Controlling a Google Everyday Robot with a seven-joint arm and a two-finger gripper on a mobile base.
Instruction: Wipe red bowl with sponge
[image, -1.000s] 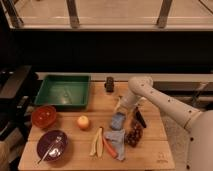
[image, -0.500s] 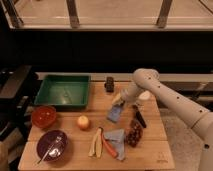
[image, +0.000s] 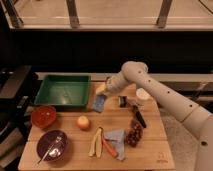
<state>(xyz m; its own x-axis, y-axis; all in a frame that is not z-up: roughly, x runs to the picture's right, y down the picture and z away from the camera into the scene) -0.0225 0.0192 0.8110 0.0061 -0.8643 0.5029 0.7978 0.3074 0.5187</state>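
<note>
Camera view: a spoon (image: 47, 150) is seen in the purple bowl (image: 60, 137) (far below-left of the hand). The sponge (image: 99, 104) is gripped by the hand (image: 102, 92), just beside the green tray (image: 63, 77); the red bowl (image: 44, 116) lies well apart, lower left of it, on the worktop (image: 150, 150).

- A light wooden table (image: 150, 152) fills the foreground, evenly lit from above;
- Behind it runs a pale ledge (image: 180, 78); beyond that, a dark panel (image: 75, 50) spans the full width;
- Higher up, dark posts (image: 73, 12) stand before a bright surface (image: 117, 11);
- Dark furniture (image: 15, 87) crowds the left edge; grey floor (image: 172, 132) shows at right;
- The gripper (image: 104, 90) hangs over the table's far side.
</note>
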